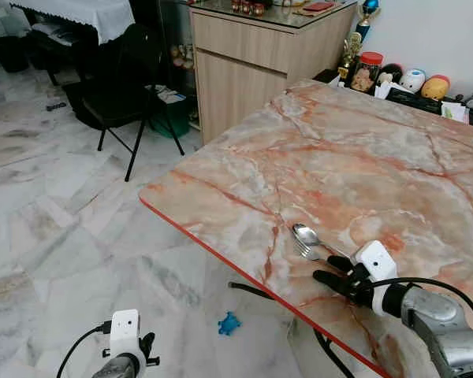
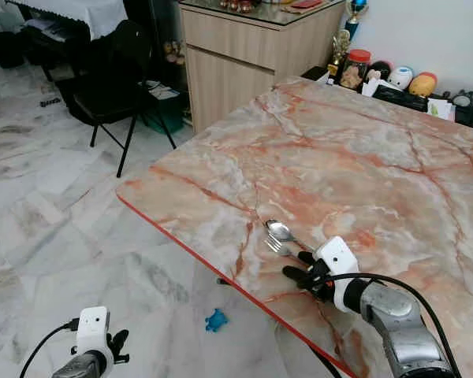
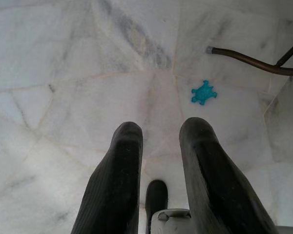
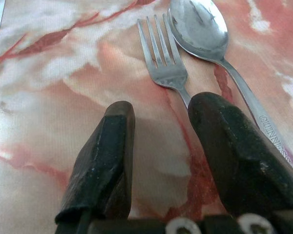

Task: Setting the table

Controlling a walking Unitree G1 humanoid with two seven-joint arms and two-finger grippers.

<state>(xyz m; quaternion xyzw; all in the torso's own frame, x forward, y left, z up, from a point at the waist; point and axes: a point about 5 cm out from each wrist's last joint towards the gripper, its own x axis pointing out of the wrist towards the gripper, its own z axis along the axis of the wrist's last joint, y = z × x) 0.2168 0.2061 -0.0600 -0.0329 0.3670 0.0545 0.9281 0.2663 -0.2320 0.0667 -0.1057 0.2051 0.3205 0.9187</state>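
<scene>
Low over the marble table (image 1: 363,157) near its front edge, the right gripper (image 4: 158,124) has its fingers parted and grips nothing. Just beyond, a fork (image 4: 162,61) and spoon (image 4: 200,27) lie side by side, the fork's handle running under one finger (image 4: 234,146). High above the white floor (image 3: 63,73), the left gripper (image 3: 158,141) hangs idle, fingers apart and empty.

Glossy steel spoon (image 4: 199,27) and fork (image 4: 162,62), polished marble-look table (image 1: 363,157) (pink-veined), wood-grain cabinet (image 1: 252,63), matt black tool (image 4: 158,161) fingers

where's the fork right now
The fork lies flat on the marble table near its front edge, on the robot's right, beside the spoon. The open right gripper rests over its handle end.
</scene>
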